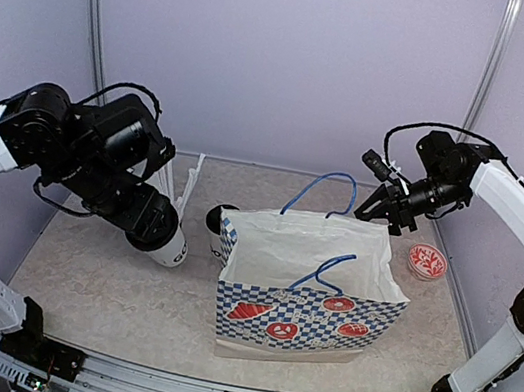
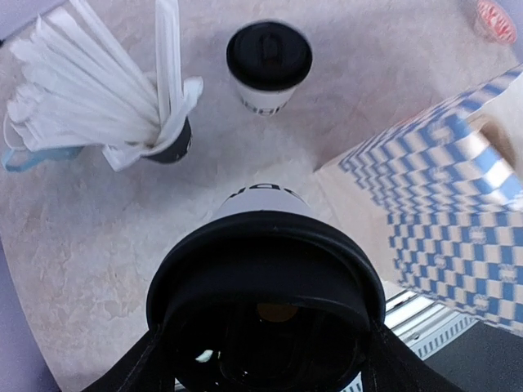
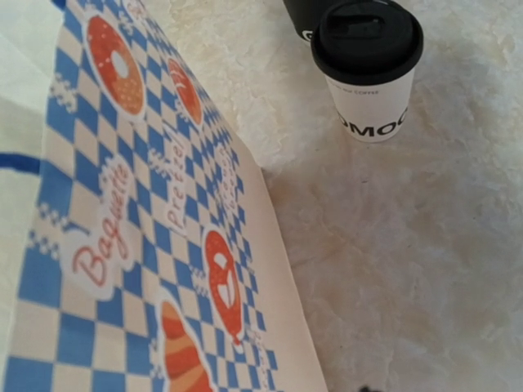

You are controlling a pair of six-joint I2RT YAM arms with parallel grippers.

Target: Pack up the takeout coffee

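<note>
Top view: the held cup (image 1: 171, 249) is pinched by the left gripper (image 1: 160, 235) beside the bag (image 1: 308, 311). The right gripper (image 1: 391, 211) is partly spread.
Left wrist: the held cup (image 2: 265, 286) is clamped, lid foremost, and the second cup (image 2: 269, 65) is stood beyond.
Right wrist: the second cup (image 3: 369, 73) is seen on the table near the bag (image 3: 147, 245).

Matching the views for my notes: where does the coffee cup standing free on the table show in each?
Top external: cup left of centre, partly behind the bag.
Left wrist: cup top centre.
Right wrist: cup top right.
Shared landmark: the blue-checked bag beside it.
</note>
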